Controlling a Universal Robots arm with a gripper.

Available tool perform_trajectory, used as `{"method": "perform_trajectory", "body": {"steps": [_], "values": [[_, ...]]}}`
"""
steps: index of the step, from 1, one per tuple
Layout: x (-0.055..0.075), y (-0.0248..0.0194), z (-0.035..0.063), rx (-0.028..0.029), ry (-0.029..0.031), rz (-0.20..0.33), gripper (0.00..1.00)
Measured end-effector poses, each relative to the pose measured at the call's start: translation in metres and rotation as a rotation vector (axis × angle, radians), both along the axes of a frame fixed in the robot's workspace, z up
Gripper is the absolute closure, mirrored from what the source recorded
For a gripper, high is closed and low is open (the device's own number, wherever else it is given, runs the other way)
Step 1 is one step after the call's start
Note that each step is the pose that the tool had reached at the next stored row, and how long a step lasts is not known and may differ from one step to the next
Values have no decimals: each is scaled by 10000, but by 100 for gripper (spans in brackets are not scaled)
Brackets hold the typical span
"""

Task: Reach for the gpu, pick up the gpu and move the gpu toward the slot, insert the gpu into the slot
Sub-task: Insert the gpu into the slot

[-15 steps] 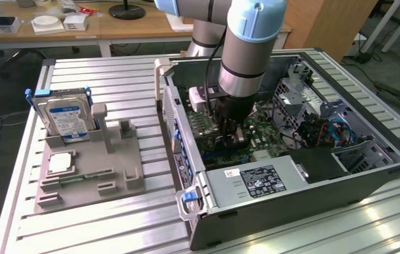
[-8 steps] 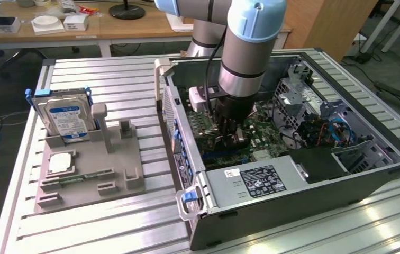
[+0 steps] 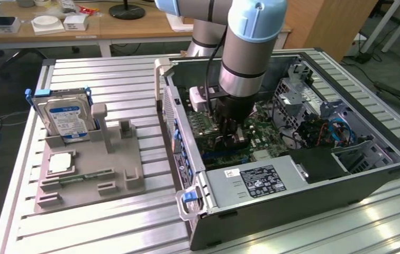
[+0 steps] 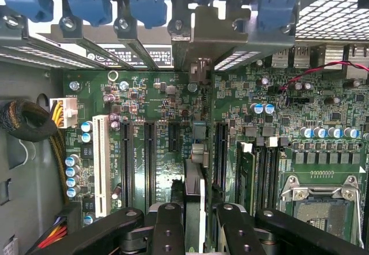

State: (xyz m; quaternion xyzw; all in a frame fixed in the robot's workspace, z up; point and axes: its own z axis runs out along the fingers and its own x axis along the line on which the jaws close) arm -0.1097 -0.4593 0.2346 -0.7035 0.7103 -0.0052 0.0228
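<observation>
Gripper (image 4: 194,220) clamped on gpu (image 4: 195,174), edge-on | we hold it low inside the case (image 3: 369,180), over the motherboard (image 4: 150,93) slots | step: insertion | we judge alignment, then straight downward seating.

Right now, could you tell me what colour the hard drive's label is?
Blue and white; the hard drive stands in the grey holder, clearest in the exterior view.

Arm (image 3: 246,47): silver tubes, light-blue joint caps, black cable alongside. Gripper (image 4: 195,217): black linkage fingers (image 4: 167,229), round pivot screws.
</observation>
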Motion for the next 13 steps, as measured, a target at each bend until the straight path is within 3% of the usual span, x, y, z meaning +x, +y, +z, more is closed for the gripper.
{"method": "perform_trajectory", "body": {"steps": [10,13], "values": [[-2,0,-27,-1,0,0,73],[-13,0,-28,1,-25,1,73]]}}
